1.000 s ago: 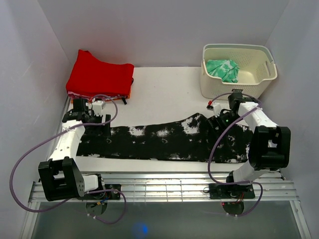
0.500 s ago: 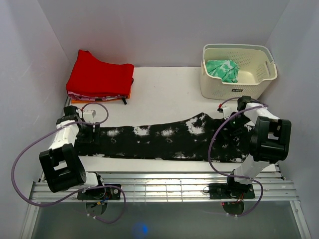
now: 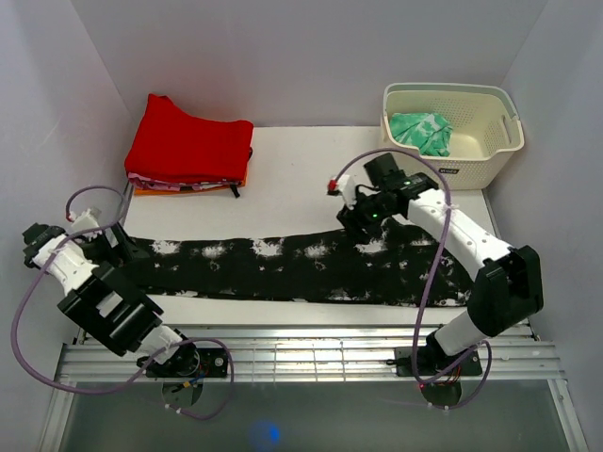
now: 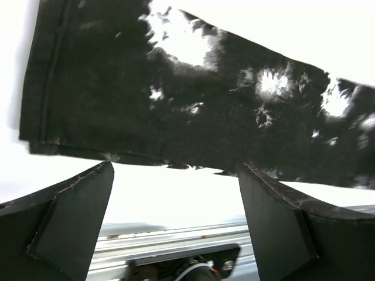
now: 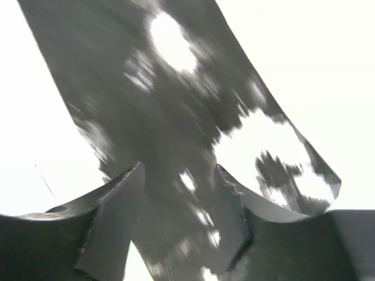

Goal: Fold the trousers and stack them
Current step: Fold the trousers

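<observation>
The black trousers [image 3: 283, 268] with white splatter lie flat in a long strip across the table, legs to the left. My left gripper [image 3: 111, 247] sits at their left end. In the left wrist view it [image 4: 176, 165] is wide open with nothing between its fingers, and the trousers' hem [image 4: 176, 105] lies just beyond the tips. My right gripper [image 3: 361, 224] hovers at the upper edge of the trousers near the middle. In the blurred right wrist view its fingers [image 5: 179, 168] stand apart over the cloth [image 5: 176, 105].
A folded red garment stack [image 3: 188, 146] lies at the back left. A cream basket [image 3: 452, 165] holding a green patterned cloth [image 3: 421, 130] stands at the back right. A metal rail [image 3: 311, 353] runs along the near edge. White walls close in both sides.
My right arm swung from the trousers' right end to their middle and its jaws narrowed. My left gripper drew back to the left, and the trousers' left end now is less covered by the arm.
</observation>
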`<state>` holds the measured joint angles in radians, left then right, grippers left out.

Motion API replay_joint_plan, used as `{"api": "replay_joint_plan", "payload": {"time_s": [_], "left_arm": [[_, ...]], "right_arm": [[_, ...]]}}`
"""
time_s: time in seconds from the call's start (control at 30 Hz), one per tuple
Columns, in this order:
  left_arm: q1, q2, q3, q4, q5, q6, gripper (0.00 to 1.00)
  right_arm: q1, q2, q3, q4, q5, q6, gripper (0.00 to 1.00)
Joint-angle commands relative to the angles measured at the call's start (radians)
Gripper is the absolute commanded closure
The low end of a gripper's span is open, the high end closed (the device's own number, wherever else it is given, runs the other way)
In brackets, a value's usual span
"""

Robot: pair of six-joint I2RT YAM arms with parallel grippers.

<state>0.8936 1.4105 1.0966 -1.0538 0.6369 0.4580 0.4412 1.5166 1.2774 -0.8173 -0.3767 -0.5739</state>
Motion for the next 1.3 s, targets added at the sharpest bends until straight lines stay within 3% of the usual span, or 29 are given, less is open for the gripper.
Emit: {"api": "replay_joint_plan", "payload": {"time_s": [0.0,0.23,0.43,0.63,0.77,0.93,1.27], "left_arm": [[0.097,0.068,-0.018,-0.006,0.076,-0.022,0.02],[0.209,0.111,-0.046,0.106,0.034,-0.097,0.02],[0.211,0.09,-0.11,0.213,0.058,-0.159,0.02],[0.212,0.108,-0.182,0.281,0.064,-0.219,0.02],[0.211,0.12,-0.196,0.299,0.081,-0.239,0.02],[0.208,0.134,-0.192,0.298,0.118,-0.242,0.02],[0.159,0.119,-0.173,0.215,0.173,-0.116,0.02]], "right_arm": [[0.157,0.056,0.039,0.07,0.004,0.062,0.46],[0.471,0.209,0.106,0.234,0.047,0.123,0.63],[0.596,0.346,0.184,0.34,0.088,0.173,0.72],[0.646,0.464,0.332,0.408,0.087,0.282,0.83],[0.649,0.508,0.378,0.524,0.009,0.371,0.83],[0.669,0.681,0.577,0.405,-0.011,0.367,0.82],[0.622,0.725,0.366,0.4,0.053,0.345,0.84]]}}
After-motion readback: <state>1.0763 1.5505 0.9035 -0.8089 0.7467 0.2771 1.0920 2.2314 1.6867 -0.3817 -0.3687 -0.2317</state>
